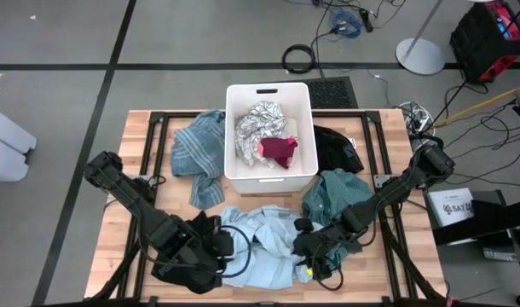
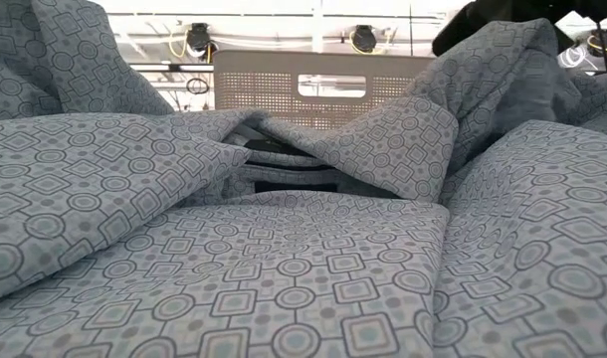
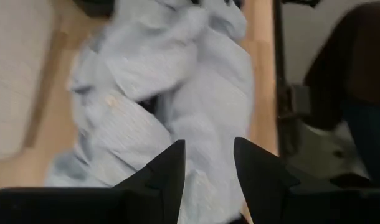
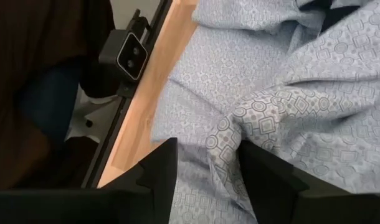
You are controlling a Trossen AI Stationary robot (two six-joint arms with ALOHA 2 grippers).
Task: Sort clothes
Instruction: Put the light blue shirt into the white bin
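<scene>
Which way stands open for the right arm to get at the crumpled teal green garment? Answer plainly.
Probably yes: the teal green garment lies uncovered beside the right arm. The right gripper, open over the light blue shirt, need only pull back.

A robotics lab: taped grey floor (image 1: 64, 51), loose cables (image 1: 345, 21), framed wooden table (image 1: 141, 136).

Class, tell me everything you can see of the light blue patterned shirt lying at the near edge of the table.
The light blue shirt is thin soft fabric printed with small circles and squares. It lies crumpled in loose folds on the wooden table, in front of the white bin, its right side meeting the teal garment. The left gripper and right gripper are both open, fingers either side of its folds.
</scene>
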